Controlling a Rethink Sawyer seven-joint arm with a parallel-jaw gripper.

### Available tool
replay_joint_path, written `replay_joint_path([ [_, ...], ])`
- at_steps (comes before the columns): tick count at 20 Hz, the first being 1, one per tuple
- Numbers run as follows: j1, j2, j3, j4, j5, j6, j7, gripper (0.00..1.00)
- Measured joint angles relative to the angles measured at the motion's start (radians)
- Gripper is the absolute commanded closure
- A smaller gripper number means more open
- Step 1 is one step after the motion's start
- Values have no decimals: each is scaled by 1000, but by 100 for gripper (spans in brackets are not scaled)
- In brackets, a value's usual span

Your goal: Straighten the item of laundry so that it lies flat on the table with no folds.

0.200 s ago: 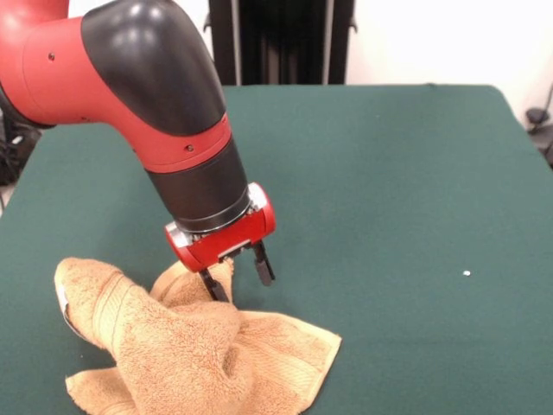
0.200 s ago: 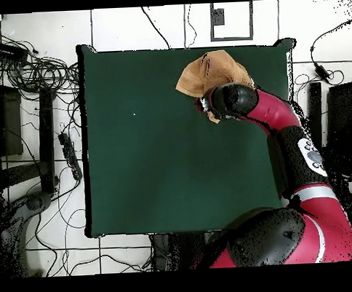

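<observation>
While you scan the front view from its left side, you meet first the small orange-tan terry-cloth towel [image 1: 186,346], heaped in the lower left of the frame on the large counter [image 1: 397,199] covered in dark green felt-like cloth. The towel is far from flat: one rounded fold stands up at its left end, a ridge runs through its middle, and a flatter corner with a woven band reaches out to the lower right. A bit of white shows at the towel's left edge.

Just right of the raised fold you see the claw [image 1: 238,278], carried on a red ring at the end of the red and black arm [image 1: 147,86], which slants down from the upper left. Its two dark fingers [image 1: 263,262] stand apart, spread open; the left one touches or dips behind a tuft of towel, the right one hangs over bare green cloth.

Farther right a tiny white speck [image 1: 466,274] lies on the counter.

In the overhead view, you find the towel [image 2: 205,72] at the upper right of the counter [image 2: 158,160], partly under the arm [image 2: 280,125].
</observation>
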Motion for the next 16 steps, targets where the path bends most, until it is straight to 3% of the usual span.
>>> replay_joint_path([
  [10,0,-10,0,14,-2,-8,0,0],
  [16,14,-98,-5,85,-22,-33,0,0],
])
